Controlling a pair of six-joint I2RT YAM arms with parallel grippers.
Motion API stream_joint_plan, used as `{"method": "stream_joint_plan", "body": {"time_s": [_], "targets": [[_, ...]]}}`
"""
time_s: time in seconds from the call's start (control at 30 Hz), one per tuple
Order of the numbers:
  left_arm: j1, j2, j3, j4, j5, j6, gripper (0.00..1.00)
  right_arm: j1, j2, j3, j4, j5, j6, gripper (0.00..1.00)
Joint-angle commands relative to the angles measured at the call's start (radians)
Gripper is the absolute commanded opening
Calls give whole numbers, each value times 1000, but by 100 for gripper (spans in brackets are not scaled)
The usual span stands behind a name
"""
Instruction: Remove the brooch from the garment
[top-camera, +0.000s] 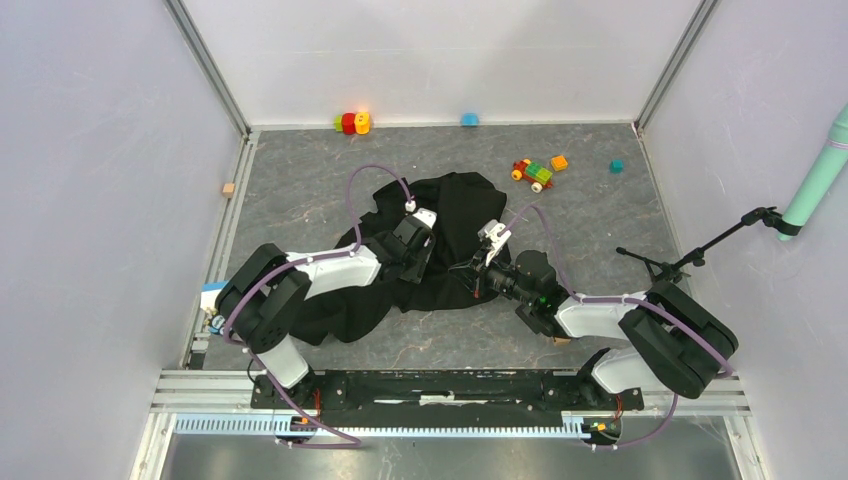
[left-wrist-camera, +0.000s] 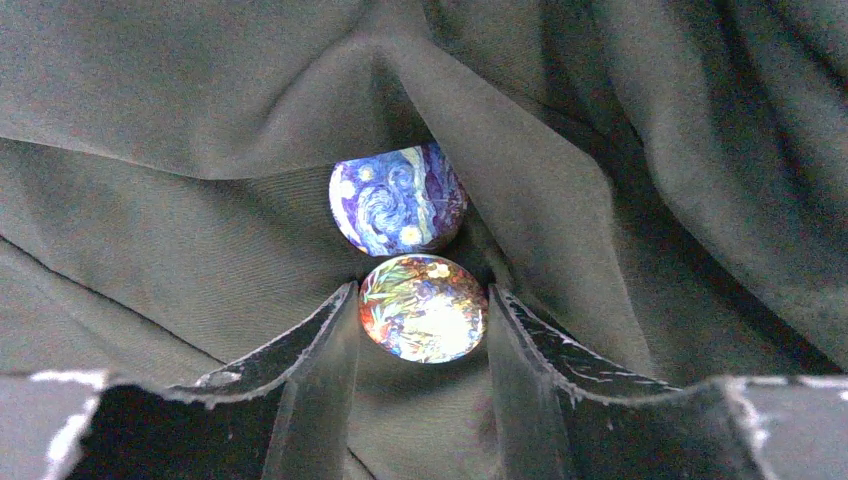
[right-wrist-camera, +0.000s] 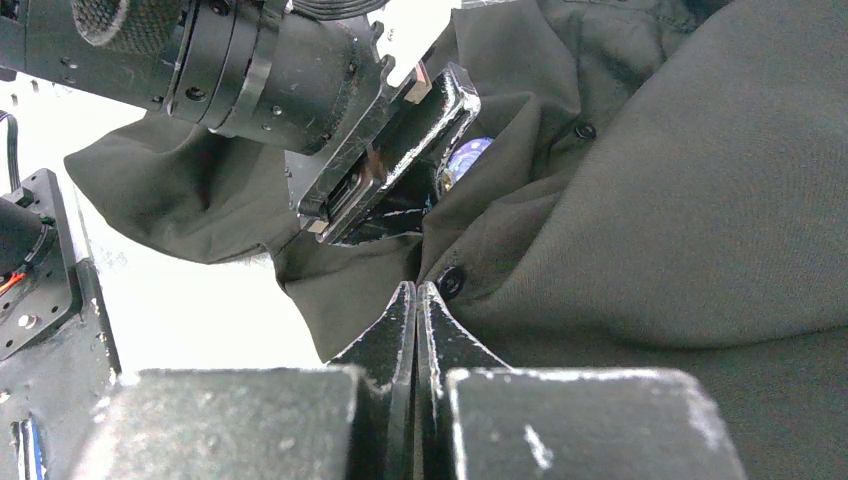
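From above, the garment sprawls mid-table, and my wrists cover its middle.

Left wrist: my left gripper brackets the brooch, but I can't tell if the fingers touch it. A blue brooch sits just above.

Right wrist: my right gripper is clenched at the cloth's edge. Whether it pinches the cloth is unclear.

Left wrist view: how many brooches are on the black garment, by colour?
Blue swirl brooch: 1
Multicoloured brooch: 1
Total: 2

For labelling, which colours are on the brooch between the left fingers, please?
Mottled red, green and yellow brooch; left wrist view.
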Motion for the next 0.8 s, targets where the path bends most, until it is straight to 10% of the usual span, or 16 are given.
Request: {"method": "stream_joint_plan", "body": {"time_s": [0.0, 0.23, 0.6, 0.77], "targets": [[2, 10, 33, -17, -1, 37, 38, 4, -1, 34, 21, 2, -14, 0], [43, -75, -30, 48, 62, 1, 12, 4, 0, 33, 13, 24, -13, 1], [312, -226, -250, 451, 700, -187, 10, 2, 25, 78, -113, 130, -31, 4], [317, -223, -309, 722, 905, -334, 10, 2, 26, 60, -23, -69, -79, 33]]}}
